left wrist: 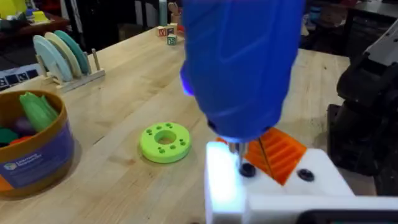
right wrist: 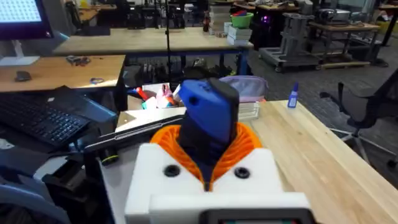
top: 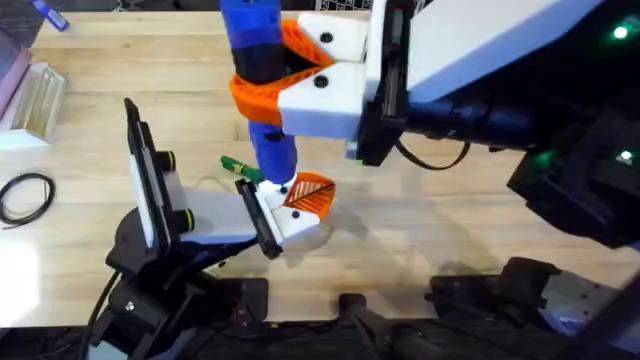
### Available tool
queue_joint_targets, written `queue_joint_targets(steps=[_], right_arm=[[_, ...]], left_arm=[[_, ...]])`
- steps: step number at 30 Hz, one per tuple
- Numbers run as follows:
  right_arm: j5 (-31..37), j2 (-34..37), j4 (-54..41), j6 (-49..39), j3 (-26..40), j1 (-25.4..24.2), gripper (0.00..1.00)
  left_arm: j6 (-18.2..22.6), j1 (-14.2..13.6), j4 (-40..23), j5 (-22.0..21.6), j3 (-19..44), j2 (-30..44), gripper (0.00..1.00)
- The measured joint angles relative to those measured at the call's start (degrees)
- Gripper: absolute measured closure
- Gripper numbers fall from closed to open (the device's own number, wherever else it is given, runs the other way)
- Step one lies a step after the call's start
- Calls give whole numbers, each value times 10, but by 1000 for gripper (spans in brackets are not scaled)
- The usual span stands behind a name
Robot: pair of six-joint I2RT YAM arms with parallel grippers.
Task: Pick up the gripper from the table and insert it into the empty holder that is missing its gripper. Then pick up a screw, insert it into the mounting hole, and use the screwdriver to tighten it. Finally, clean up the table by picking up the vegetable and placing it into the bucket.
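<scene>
My right gripper [top: 272, 82] [right wrist: 208, 146] is shut on the blue screwdriver [top: 262, 90] [right wrist: 210, 115], held upright between its orange fingers. The screwdriver [left wrist: 242, 62] stands with its thin tip on a dark screw [left wrist: 247, 169] in the white holder [top: 283, 220] [left wrist: 317, 177] at my left gripper [top: 295, 205] [left wrist: 267, 177]. The orange ribbed gripper [top: 310, 193] [left wrist: 281, 152] sits in that holder, just beside the tip. The dark-green vegetable [top: 236, 164] lies on the table right behind the screwdriver. The blue bucket [left wrist: 37, 152] with a tan rim stands farther off with green toys in it.
A bright-green disc with holes [left wrist: 165, 142] lies between the bucket and the holder. A plate rack [left wrist: 62, 59] stands behind the bucket. A clear rack [top: 35, 100], a small blue marker [top: 50, 16] and a black cable loop [top: 25, 195] are at the table's left.
</scene>
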Motion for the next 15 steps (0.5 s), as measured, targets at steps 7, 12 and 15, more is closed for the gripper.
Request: queue_joint_targets(steps=[7,12,15], right_arm=[[0,0,0,0,0,0,977],[0,0,-5,0,0,0,977],[0,0,-8,0,0,0,977]], left_arm=[[0,0,0,0,0,0,987],[0,0,0,0,0,0,987],[0,0,0,0,0,0,987]])
